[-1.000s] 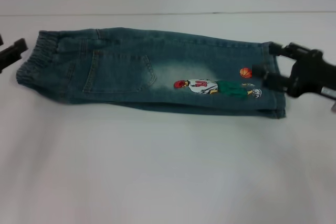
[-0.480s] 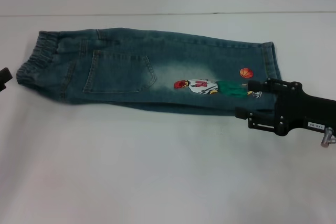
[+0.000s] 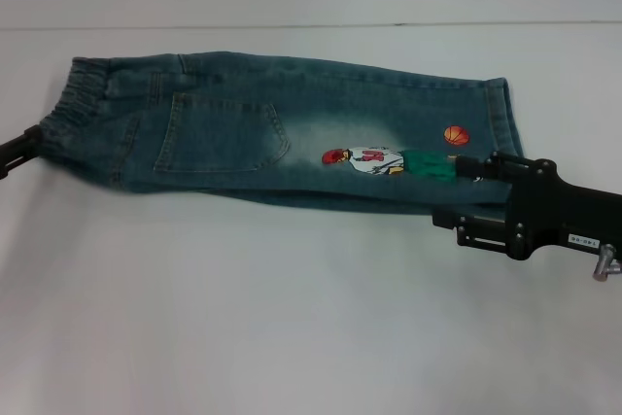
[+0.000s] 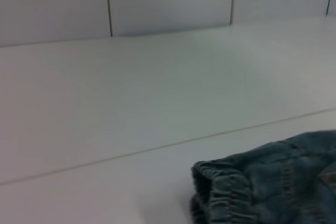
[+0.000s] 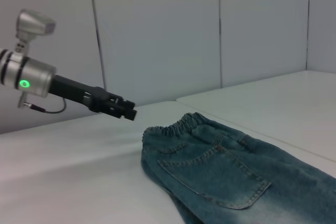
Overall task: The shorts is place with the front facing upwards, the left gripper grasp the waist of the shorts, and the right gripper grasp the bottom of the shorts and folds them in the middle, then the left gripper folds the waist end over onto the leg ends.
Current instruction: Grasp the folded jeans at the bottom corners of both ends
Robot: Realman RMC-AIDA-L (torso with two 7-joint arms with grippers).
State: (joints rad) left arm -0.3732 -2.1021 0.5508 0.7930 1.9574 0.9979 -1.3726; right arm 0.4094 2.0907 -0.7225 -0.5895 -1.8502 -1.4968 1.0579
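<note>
The blue-green denim shorts (image 3: 243,133) lie flat on the white table, doubled lengthwise, with a pocket and a cartoon print facing up. The waist of the shorts (image 3: 63,109) is the ruffled band at the left end; it also shows in the wrist views as the waist (image 4: 220,187) and the waist (image 5: 173,127). The bottom of the shorts (image 3: 501,109) is at the right end. My right gripper (image 3: 455,193) hovers open over the near right corner of the legs, covering that corner. My left gripper (image 3: 19,148) pokes in at the left edge, just beside the waist; across the table it appears as the left gripper (image 5: 123,109).
The white table (image 3: 292,318) stretches wide in front of the shorts. A pale panelled wall (image 5: 157,35) rises behind the table's far edge. Nothing else lies on the surface.
My right gripper has left the hem edge and swung to the near right corner of the legs. My left gripper dropped back, then came in again lower, next to the waist.
</note>
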